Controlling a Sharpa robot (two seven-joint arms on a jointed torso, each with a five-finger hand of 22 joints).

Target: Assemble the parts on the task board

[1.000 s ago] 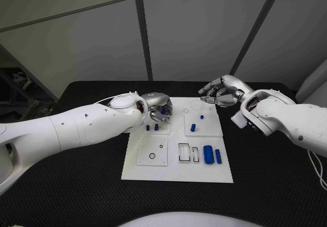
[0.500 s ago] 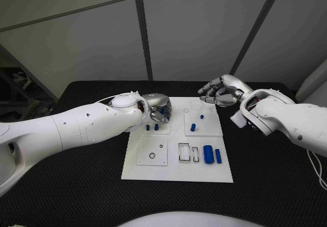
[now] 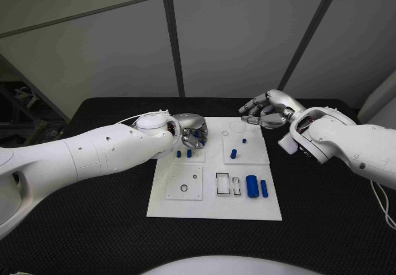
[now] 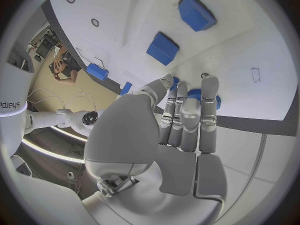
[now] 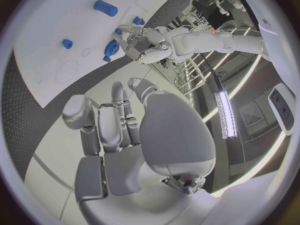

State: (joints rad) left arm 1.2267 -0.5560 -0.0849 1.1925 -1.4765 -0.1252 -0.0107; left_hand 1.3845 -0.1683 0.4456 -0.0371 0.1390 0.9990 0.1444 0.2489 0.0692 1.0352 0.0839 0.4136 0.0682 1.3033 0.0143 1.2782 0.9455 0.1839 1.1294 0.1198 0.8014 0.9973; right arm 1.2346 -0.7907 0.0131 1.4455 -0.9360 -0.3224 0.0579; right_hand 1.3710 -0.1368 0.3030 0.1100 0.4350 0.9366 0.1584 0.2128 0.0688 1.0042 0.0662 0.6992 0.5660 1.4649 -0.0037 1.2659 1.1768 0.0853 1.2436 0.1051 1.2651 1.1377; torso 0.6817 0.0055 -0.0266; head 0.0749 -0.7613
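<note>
Grey wall panels stand behind the black table [image 3: 99, 229], and we take the white task board [image 3: 216, 207] at its middle as our landmark. Our left hand [image 3: 192, 130] hovers over the board's far left corner; the wrist view shows a round blue part [image 4: 195, 95] among its fingertips [image 4: 210, 87], so we judge it holds that piece, though the grip is partly hidden. Just nearer on the board stand two small blue pegs [image 3: 185, 153]. Two blue cylinders [image 3: 257, 187] lie at the board's right edge beside two black-outlined slots [image 3: 229, 184]. Our right hand [image 3: 265, 112] hangs over the far right corner, fingers curled, holding nothing. We judge the step in hand to be seating the held part at the far left corner. Next we need to align it over its socket and press straight down.
</note>
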